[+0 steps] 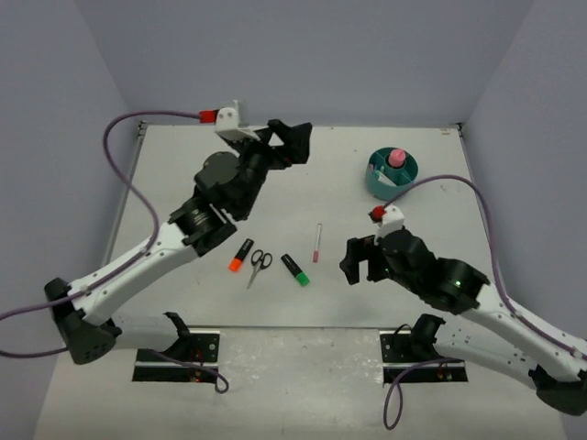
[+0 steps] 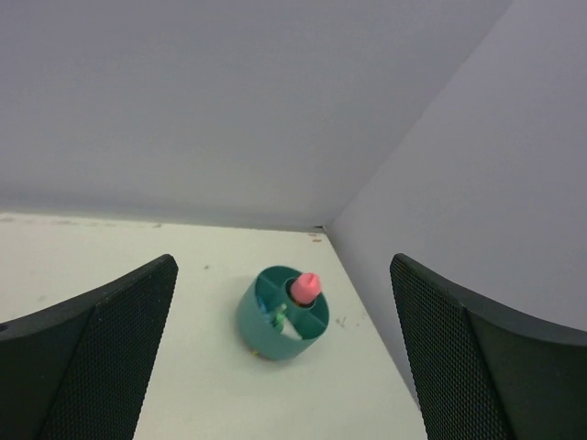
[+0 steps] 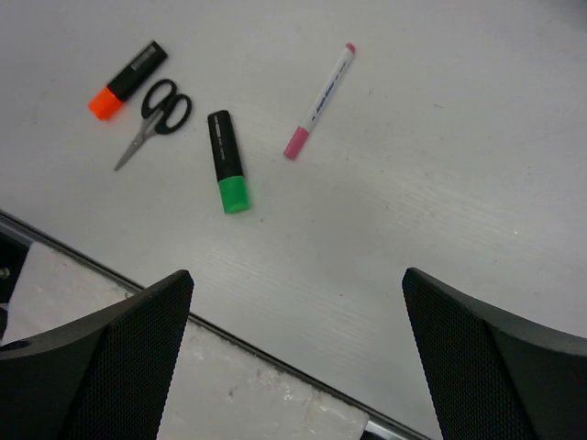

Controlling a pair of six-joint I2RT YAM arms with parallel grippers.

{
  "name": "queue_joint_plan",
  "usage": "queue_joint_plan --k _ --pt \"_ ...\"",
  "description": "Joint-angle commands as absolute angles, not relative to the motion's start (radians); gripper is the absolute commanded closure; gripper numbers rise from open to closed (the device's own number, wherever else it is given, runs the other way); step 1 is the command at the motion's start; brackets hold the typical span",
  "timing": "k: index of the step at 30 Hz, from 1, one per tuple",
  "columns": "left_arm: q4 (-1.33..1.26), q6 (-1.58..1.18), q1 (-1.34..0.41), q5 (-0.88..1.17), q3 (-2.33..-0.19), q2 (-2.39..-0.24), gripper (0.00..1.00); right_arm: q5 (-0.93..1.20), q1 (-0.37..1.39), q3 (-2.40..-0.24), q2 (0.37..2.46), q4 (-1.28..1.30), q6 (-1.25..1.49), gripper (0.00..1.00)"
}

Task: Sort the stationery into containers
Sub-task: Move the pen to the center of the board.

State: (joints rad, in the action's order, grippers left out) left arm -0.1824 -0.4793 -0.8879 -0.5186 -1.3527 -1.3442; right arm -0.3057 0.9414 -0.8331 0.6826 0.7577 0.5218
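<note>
The round teal organizer (image 1: 392, 174) stands at the back right of the table, seen in the left wrist view as the organizer (image 2: 275, 335). A pink-capped glue stick (image 2: 305, 286) stands upright in its central cup. Something small and green (image 2: 278, 317) lies in an outer compartment. My left gripper (image 1: 289, 142) hangs open and empty at the back, well left of the organizer. An orange highlighter (image 3: 128, 80), black-handled scissors (image 3: 158, 108), a green highlighter (image 3: 227, 160) and a thin pen (image 3: 319, 99) lie loose mid-table. My right gripper (image 3: 298, 275) is open and empty, just right of them.
The table's front edge (image 3: 229, 335) runs in front of the right gripper's fingers. Grey walls close in the table at the back and both sides. A purple cable (image 1: 431, 181) arcs past the organizer toward the right wrist.
</note>
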Motion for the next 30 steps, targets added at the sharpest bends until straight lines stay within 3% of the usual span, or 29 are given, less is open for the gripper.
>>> queue_joint_plan --k 1,6,10,14,26,28,30 --pt "0.116 -0.605 -0.890 -0.537 -1.023 -1.087 0.00 -0.310 0.937 -0.894 1.035 0.640 0.614 0.01" --pt "0.231 -0.666 -0.892 -0.441 -0.849 -0.860 0.00 -0.409 0.901 -0.987 1.330 0.537 0.681 0.02" --pt "0.368 -0.670 -0.891 -0.393 -0.820 -0.750 0.00 -0.286 0.839 -1.145 1.612 0.530 0.684 0.21" --pt "0.410 -0.662 -0.891 -0.360 -0.759 -0.648 0.00 -0.311 0.831 -1.272 1.795 0.575 0.715 0.35" --pt "0.428 -0.663 -0.891 -0.348 -0.681 -0.553 0.00 -0.266 0.796 -1.208 1.915 0.512 0.741 0.57" --pt "0.428 -0.663 -0.891 -0.347 -0.681 -0.568 0.00 -0.236 0.793 -1.196 1.922 0.494 0.734 0.64" --pt "0.429 -0.663 -0.892 -0.345 -0.680 -0.577 0.00 -0.211 0.785 -1.172 1.922 0.474 0.732 0.79"
